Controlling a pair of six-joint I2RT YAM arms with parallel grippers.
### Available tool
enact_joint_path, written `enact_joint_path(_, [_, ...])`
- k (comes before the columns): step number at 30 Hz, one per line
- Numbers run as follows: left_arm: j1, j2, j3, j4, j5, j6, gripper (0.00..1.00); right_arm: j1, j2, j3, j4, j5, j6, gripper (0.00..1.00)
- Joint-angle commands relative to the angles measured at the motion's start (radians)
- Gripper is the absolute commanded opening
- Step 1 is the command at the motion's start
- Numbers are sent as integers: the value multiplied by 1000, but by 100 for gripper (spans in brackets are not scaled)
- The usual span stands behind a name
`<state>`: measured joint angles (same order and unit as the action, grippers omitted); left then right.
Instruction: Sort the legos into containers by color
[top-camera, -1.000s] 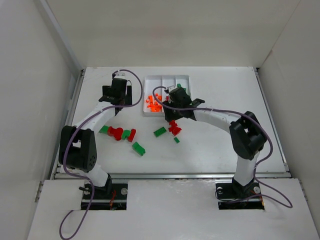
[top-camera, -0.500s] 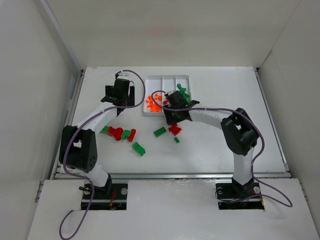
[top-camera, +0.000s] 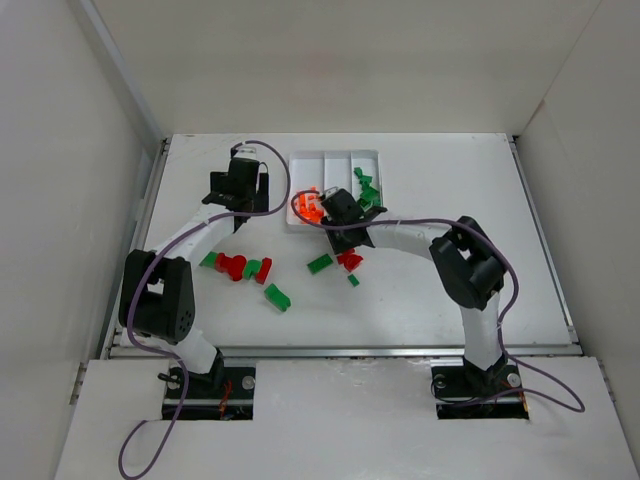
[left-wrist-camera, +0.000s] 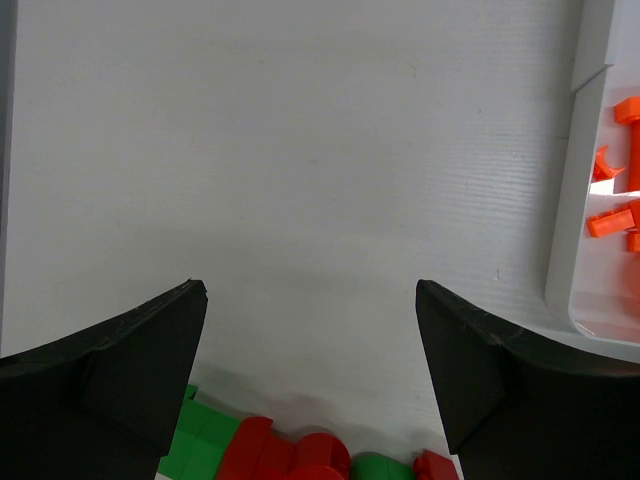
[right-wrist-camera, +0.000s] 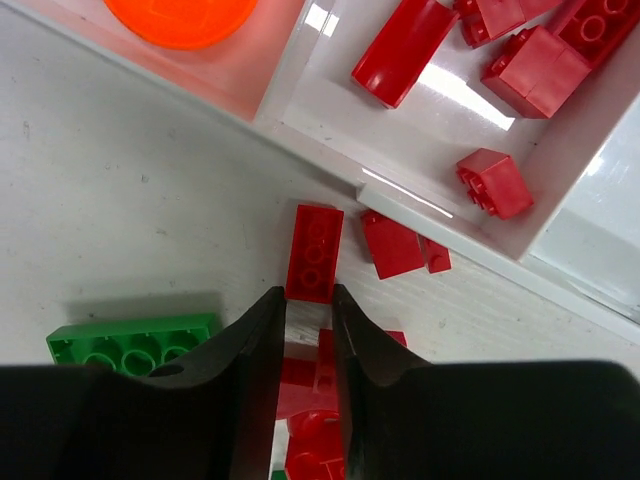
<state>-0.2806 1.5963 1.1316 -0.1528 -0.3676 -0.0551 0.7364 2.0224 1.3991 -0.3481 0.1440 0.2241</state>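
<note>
The white tray (top-camera: 330, 153) has three containers: orange legos (top-camera: 305, 206) on the left, red legos (right-wrist-camera: 530, 65) in the middle, green legos (top-camera: 368, 188) on the right. My right gripper (right-wrist-camera: 310, 292) hangs just outside the tray's near wall (right-wrist-camera: 420, 205), its fingertips pinching one end of a small red brick (right-wrist-camera: 315, 250). More red pieces (right-wrist-camera: 395, 245) lie beside and under it. My left gripper (left-wrist-camera: 310, 290) stands wide open over bare table, holding nothing, above a red and green cluster (left-wrist-camera: 290, 455).
Loose legos lie on the table: a green plate (top-camera: 320, 263), a red heap (top-camera: 350, 259), a small green piece (top-camera: 353, 280), a green brick (top-camera: 277, 297), and a red-green row (top-camera: 240, 267). The enclosure's white walls stand on three sides.
The right gripper has come down by the tray's near wall and its jaws have narrowed onto the red brick. The left gripper has barely moved and stays open.
</note>
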Motion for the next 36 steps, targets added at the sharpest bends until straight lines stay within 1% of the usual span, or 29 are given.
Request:
enact_joint_path(1, [-2,-32,-7,29,-22,9,83,12,10,8,-5,23,-8,30])
enact_joint_path(2, [-11,-32,-16,29,-22,9,83,12,-2,-5,-5,23,-8,26])
enact_joint_path(8, [-43,-41,-26,38,-44,27,83,12,-24,-14,17,14,-31,16])
enact_joint_path(9, [-54,-41,-26,47,-56,28,83,12,-33,-14,17,14,-31,13])
enact_joint_path(10, [-54,-41,-26,47,-68,28,83,12,-33,-14,26,25,-31,12])
enact_joint_path(14, [-75,-50,-26,47,-86,38,83,12,-83,-23,35,34,-31,3])
enact_joint_path(16, [-75,-50,-26,47,-87,28,83,12,-103,-23,35,34,-22,0])
enact_joint_path(20, [-86,-50,-16,47,-77,18,83,12,-139,-23,35,43,-12,0])
enact_joint_path(27, [-86,-39,-16,47,-67,18,83,12,-191,-8,46,-3,17,0])
enact_joint_path(30, [-86,-10,22,26,-79,8,83,12,-179,55,46,8,17,0])
enact_joint_path(31, [-86,11,34,25,-79,8,83,-9,-165,78,31,8,17,0])
enact_joint_path(36, [-86,71,115,-14,-100,-2,83,-74,-12,297,-51,26,17,0])
